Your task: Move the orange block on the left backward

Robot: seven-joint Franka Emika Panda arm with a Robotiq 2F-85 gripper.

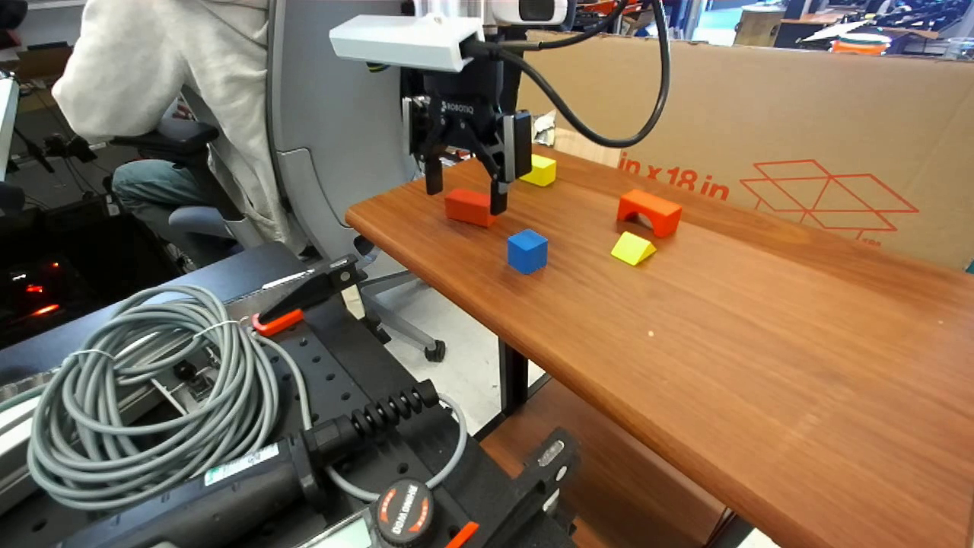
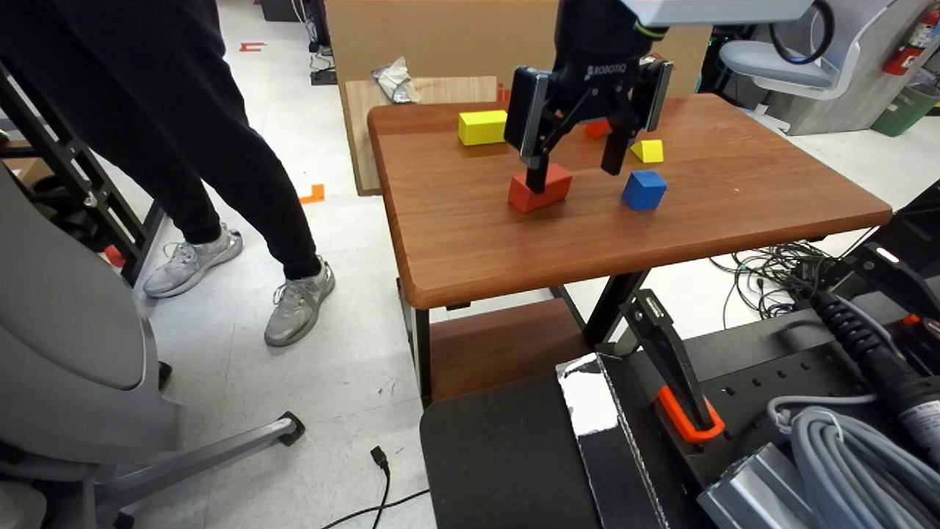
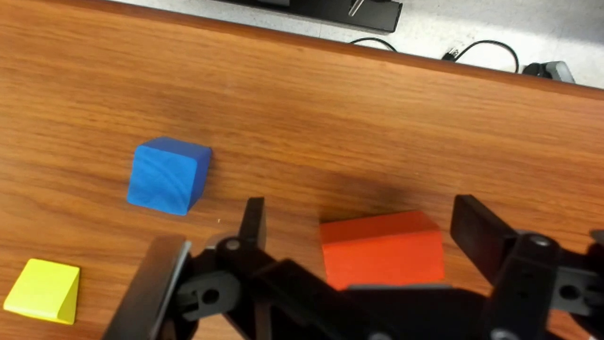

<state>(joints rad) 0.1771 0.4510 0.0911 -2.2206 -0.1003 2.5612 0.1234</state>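
Observation:
The orange block (image 1: 467, 206) is a low orange-red rectangular block lying on the wooden table. It shows in both exterior views (image 2: 541, 189) and in the wrist view (image 3: 384, 255). My gripper (image 1: 466, 189) is open, pointing down just above the block. It also shows in an exterior view (image 2: 575, 169). In the wrist view my gripper (image 3: 361, 210) has one finger on each side of the block, with gaps between the fingers and its ends. The gripper body hides the block's lower part there. Nothing is held.
A blue cube (image 1: 526, 251) stands near the block. A yellow wedge (image 1: 632, 249) and an orange arch (image 1: 649, 212) lie farther along the table (image 1: 761, 365). A yellow block (image 1: 541, 170) sits at the back. A cardboard sheet (image 1: 723, 129) stands behind the table.

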